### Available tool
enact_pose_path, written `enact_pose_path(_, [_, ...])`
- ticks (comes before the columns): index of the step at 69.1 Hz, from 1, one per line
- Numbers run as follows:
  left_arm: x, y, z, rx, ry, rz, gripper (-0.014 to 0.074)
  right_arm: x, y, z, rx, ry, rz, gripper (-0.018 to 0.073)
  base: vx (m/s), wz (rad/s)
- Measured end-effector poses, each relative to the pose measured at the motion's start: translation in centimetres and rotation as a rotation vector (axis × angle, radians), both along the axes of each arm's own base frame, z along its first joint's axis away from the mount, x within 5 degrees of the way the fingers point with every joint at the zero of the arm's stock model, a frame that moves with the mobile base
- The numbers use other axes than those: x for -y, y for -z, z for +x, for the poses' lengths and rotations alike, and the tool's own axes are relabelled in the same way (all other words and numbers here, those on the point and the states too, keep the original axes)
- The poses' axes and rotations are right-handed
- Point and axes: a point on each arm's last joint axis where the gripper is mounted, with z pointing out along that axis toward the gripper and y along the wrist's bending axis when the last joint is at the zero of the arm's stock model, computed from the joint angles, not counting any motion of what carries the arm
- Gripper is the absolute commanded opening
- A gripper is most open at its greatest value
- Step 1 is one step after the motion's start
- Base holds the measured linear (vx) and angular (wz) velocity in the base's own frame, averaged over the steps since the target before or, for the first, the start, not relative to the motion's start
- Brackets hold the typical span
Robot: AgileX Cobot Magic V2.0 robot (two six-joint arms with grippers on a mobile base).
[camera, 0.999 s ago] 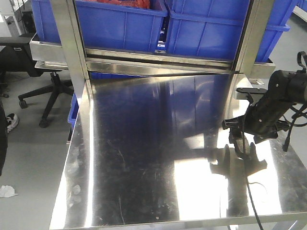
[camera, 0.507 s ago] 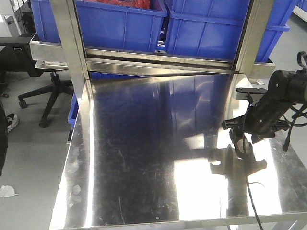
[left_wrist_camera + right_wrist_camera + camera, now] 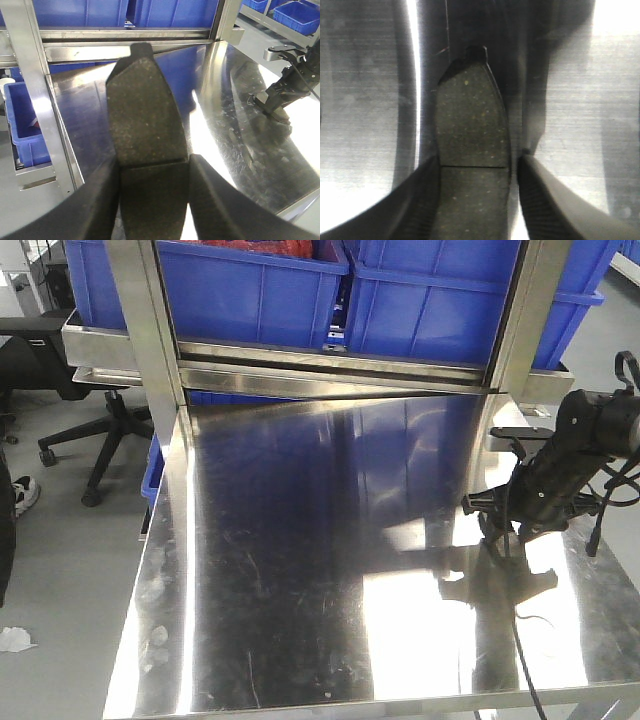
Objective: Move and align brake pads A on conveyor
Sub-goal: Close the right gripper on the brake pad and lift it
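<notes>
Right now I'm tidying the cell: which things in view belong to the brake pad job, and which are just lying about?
Job: left-held brake pad, left gripper, right-held brake pad, right gripper, steel table.
Lying about: blue bins, office chair.

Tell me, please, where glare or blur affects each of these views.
Front view: the table mirrors the bins and flares white beside the right end effector. Left wrist view: the left pad is sharp, a glare streak runs alongside, the fingers look soft. Right wrist view: the right pad is dim, the table blown out top right and bottom left.
</notes>
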Motion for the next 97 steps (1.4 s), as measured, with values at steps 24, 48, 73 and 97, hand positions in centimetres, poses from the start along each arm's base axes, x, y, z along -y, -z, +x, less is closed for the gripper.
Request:
enact_pose_path(24, [0.0,0.0,0.0,0.0,0.0,0.0,0.0177,0.0,-2.5,-0.2,0.07,-0.001,0.0,0.0083,0.0,0.0])
enact_pose_path(48, [0.0,0.0,0.0,0.0,0.0,0.0,0.0177,0.0,-5.4,-1.4,0.168,-0.001,-0.002,0.0085,0.0,0.0])
enact_pose_path(73, [0.0,0.0,0.0,0.0,0.0,0.0,0.0177,0.2,-11.5,-9.9,0.464,0.009,-0.005,0.0085,0.0,0.0])
enact_pose_path(97, [0.0,0.0,0.0,0.0,0.0,0.0,0.0177,0.4,-14.4,-18.8,0.715,0.016,-0.006,0.0087,0.0,0.0])
